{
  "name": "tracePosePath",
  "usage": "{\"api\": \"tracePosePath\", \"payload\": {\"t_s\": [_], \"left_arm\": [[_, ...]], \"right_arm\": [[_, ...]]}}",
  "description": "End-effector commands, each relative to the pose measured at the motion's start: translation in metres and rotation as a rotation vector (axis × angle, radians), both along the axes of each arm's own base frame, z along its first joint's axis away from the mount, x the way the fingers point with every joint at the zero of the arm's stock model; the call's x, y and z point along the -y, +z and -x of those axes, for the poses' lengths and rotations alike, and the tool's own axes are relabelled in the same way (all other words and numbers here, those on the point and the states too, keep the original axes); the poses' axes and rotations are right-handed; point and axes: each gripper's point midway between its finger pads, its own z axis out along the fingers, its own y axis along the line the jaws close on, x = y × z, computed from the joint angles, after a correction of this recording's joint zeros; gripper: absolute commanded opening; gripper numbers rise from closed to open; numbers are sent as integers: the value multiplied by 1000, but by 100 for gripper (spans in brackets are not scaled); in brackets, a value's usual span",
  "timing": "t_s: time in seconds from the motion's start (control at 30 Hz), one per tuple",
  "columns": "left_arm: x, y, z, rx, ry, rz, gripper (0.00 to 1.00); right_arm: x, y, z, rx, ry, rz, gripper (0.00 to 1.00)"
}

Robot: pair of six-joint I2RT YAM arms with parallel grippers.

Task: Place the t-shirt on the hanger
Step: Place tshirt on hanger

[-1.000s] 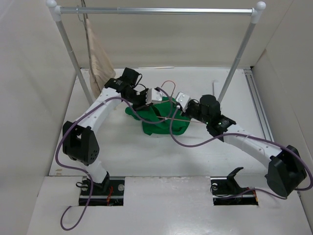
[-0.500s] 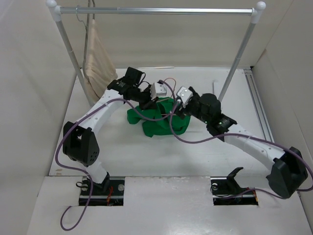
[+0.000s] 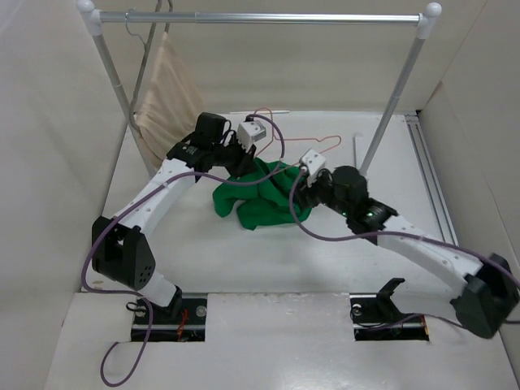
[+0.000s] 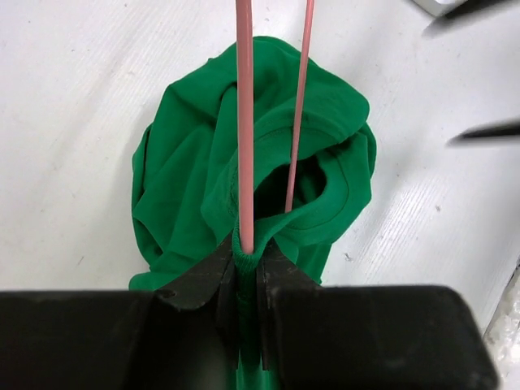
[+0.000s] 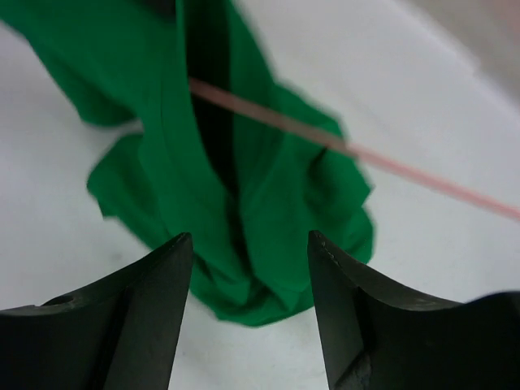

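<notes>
Item, 9 o'clock side: beige garment (image 3: 166, 93) hung on the rail (image 3: 268, 16).

Item, left gripper (image 3: 237, 161) (image 4: 246, 260): we found it clenched on the hanger (image 3: 321, 143) (image 4: 244, 122), with a fold of the t-shirt (image 3: 262, 203) (image 4: 187, 162) wrapped round the pink wire at the jaws. In the wrist view the shirt lay bunched at 12 o'clock from the fingers, both wires running up over it.

Item, t-shirt: crumpled on the table (image 3: 203, 244), at 5 o'clock from the left gripper, between the two grippers.

Item, right gripper (image 3: 299, 191) (image 5: 248, 240): released, fingers spread, nothing between them. The t-shirt (image 5: 268, 195) lay at 12 o'clock, the hanger (image 5: 366, 154) wire crossing it.
</notes>
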Motion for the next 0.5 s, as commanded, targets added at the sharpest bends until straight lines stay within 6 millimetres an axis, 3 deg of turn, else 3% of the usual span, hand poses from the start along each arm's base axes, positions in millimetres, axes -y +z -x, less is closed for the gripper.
{"api": "tracePosePath", "payload": {"t_s": [0.0,0.07,0.17,0.2,0.27,0.3,0.47], "left_arm": [[5,23,1,32,18,68,0],[5,23,1,32,18,68,0],[4,23,1,39,13,65,0],[4,23,1,39,13,65,0],[5,23,2,37,6,69,0],[6,22,4,26,-1,71,0],[5,24,9,38,-27,64,0]], "right_arm": [[-29,-63,6,-138,134,61,64],[-36,-70,-7,-123,124,68,64],[-30,-73,-29,-110,51,38,62],[-26,-84,-37,-125,25,52,60],[-23,-92,-46,-131,-7,52,57],[-22,-109,-49,-161,-18,78,52],[-14,-127,-62,-192,-79,78,46]]}}
